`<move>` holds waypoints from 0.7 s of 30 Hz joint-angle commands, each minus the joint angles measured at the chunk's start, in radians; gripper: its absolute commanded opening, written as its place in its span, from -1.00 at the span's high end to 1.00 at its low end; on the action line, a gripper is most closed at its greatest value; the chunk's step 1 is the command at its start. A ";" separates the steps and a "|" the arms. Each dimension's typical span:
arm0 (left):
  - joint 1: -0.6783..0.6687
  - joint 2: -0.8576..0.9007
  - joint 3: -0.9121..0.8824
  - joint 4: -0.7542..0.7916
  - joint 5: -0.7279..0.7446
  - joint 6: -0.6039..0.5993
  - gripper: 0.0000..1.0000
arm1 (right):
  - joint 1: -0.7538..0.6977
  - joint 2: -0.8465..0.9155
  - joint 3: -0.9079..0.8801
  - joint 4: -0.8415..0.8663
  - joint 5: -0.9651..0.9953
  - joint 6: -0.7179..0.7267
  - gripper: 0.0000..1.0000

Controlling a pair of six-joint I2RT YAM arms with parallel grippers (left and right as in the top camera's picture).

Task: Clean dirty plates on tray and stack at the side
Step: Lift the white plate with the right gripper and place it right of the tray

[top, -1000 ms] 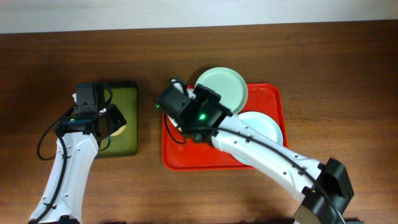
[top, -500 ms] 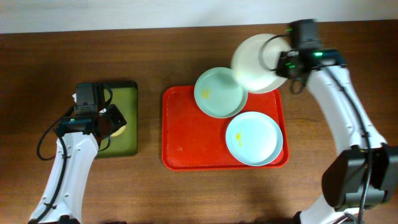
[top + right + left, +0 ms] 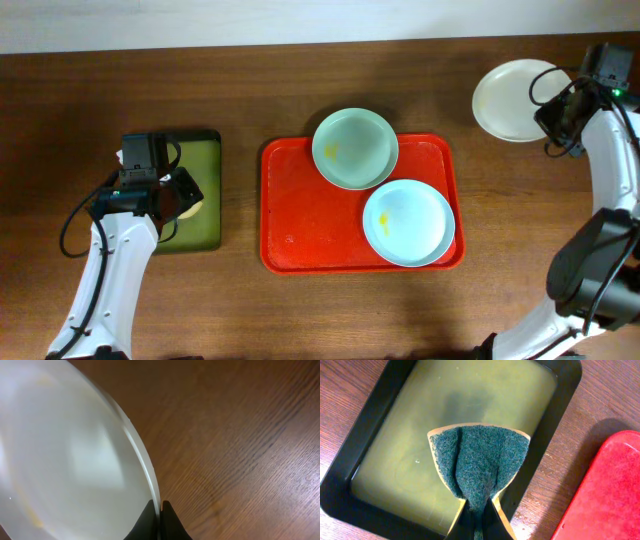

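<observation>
Now | round glossy white plate [image 3: 512, 88] | folded fibrous green sponge [image 3: 480, 462]

Large tray [image 3: 300, 225] sits mid-table with two plates on it. The far plate [image 3: 355, 148] pokes out over the tray's far rim. The near plate [image 3: 408, 222] lies in its near right corner, and a narrow gap parts the two. Left of that, apart, is the smaller tray [image 3: 205, 240], with my left claw [image 3: 475, 520] pinching the sponge [image 3: 480, 460] above it. Far right over the table [image 3: 500, 190], off the large tray, hangs the third plate [image 3: 510, 87], my right claw [image 3: 160, 510] clamped on its right rim.
</observation>
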 commanded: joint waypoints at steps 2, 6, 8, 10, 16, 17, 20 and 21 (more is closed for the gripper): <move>0.005 -0.015 -0.003 0.003 0.006 0.016 1.00 | -0.032 0.082 0.008 0.012 0.014 0.039 0.92; 0.005 -0.015 -0.003 0.003 0.006 0.016 1.00 | -0.049 0.146 0.008 0.021 0.022 0.039 0.92; 0.005 -0.015 -0.003 0.005 0.006 0.016 1.00 | -0.052 0.165 0.008 0.021 0.032 0.039 0.92; 0.005 -0.015 -0.003 0.011 0.006 0.016 1.00 | -0.052 0.166 0.008 0.021 0.036 0.039 0.78; 0.005 -0.015 -0.003 0.026 0.006 0.016 1.00 | -0.048 0.150 0.008 -0.031 0.031 0.039 0.12; 0.005 -0.015 -0.003 0.035 0.006 0.016 1.00 | -0.043 0.136 0.008 -0.038 0.024 0.034 -0.08; 0.005 -0.015 -0.003 0.080 0.006 0.016 1.00 | -0.005 0.068 0.008 -0.039 -0.021 -0.034 -0.21; 0.005 -0.011 -0.003 0.104 -0.003 0.016 1.00 | 0.019 0.033 0.008 -0.039 -0.021 -0.054 -0.24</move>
